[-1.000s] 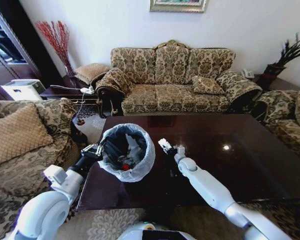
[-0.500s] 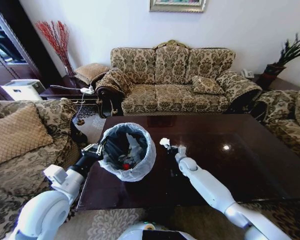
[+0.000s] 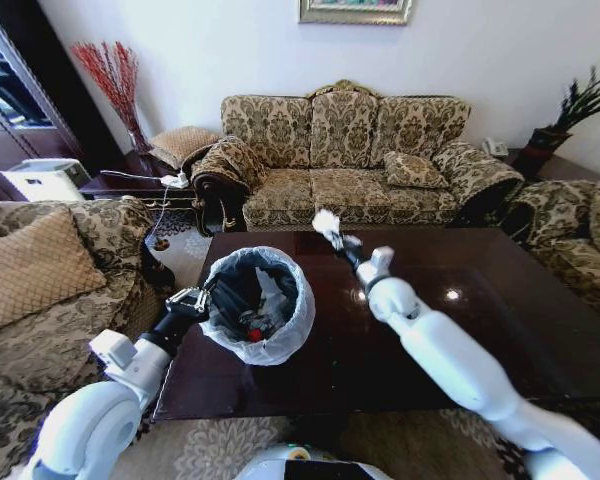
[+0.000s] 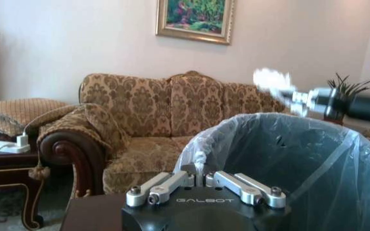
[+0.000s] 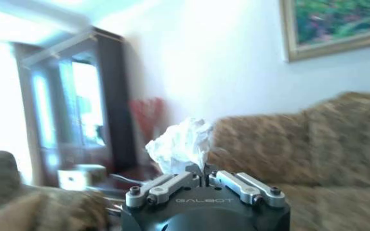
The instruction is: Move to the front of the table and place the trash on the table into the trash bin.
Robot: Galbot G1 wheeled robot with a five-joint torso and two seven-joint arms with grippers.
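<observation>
Setting: a sitting room with a patterned three-seat sofa against a pale wall at the upper centre of the head view, a framed picture at the top edge above it, a matching armchair at the left, and a potted plant at the upper right.

Table: dark, glossy reddish-brown wood, spanning the middle of the head view from left of centre to right edge.

Trash bin: round, dark inside, lined with a translucent white bag folded over the rim; left of centre in the head view, at the table's left end. Inside it lie pieces of trash, one of them red. In the left wrist view the bagged rim occupies the lower right.

Left gripper: lower left of the head view, at the bin's left rim; its fingers are closed together, pinching the bag's edge at the bottom centre of the left wrist view.

Right gripper: raised at the centre of the head view, above the table's far edge and up and to the right of the bin. Its fingers are clamped on a crumpled white paper wad, which sticks out past the fingertips. The wad shows in front of the sofa's base in the head view, and at the upper right of the left wrist view, above the bin's rim.
</observation>
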